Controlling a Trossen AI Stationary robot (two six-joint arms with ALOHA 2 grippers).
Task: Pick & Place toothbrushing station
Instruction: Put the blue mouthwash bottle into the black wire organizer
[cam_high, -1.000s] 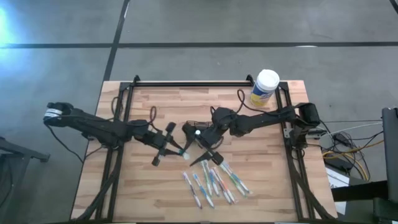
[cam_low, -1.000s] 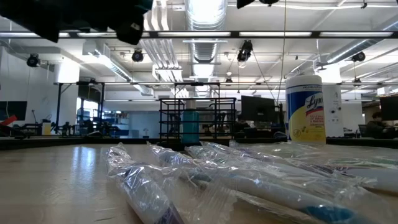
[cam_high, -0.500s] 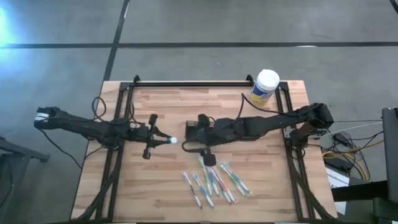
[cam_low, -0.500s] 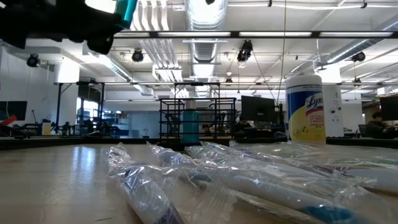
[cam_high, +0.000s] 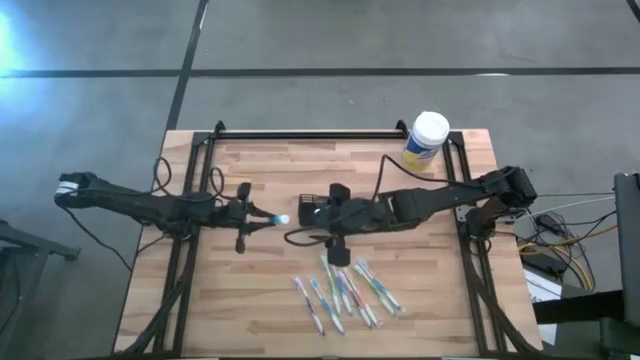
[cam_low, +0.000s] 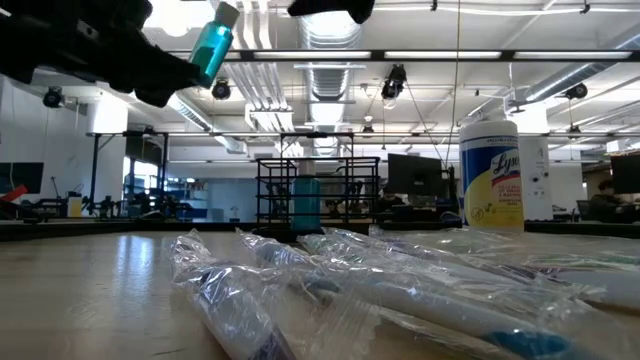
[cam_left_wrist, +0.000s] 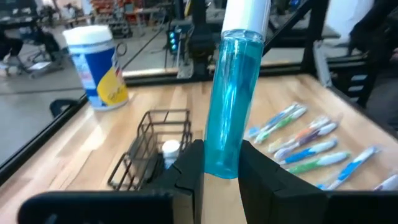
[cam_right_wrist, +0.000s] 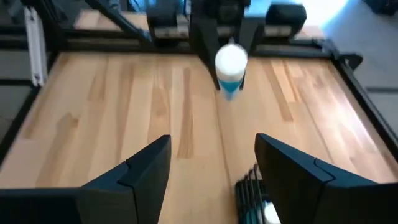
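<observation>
While the left tool (cam_left_wrist: 219, 171) is clamped around the lower end of a blue tube (cam_left_wrist: 233, 106) with a white cap, it hangs above the worktop (cam_high: 270, 300) just to the left of the holder (cam_high: 313, 212), its tube pointing toward that black wire basket. The holder stands near the middle of the worktop, and in the left wrist view something small and white-topped (cam_left_wrist: 170, 149) already sits inside it; what it is cannot be told. The right tool (cam_right_wrist: 211, 168) hovers right over the holder, fingers spread wide and gripping nothing, facing the tube. In front of the holder lies a loose row of wrapped toothbrushes (cam_high: 345, 290), none of them in the basket as far as can be seen. Behind the holder and to its right, at the worktop's far corner, stands a wipes canister (cam_high: 426, 140). By my reading the job is at an early-to-middle stage: one item may be stowed, the tube is in the air and not yet placed, and all the brushes remain to be picked up.
</observation>
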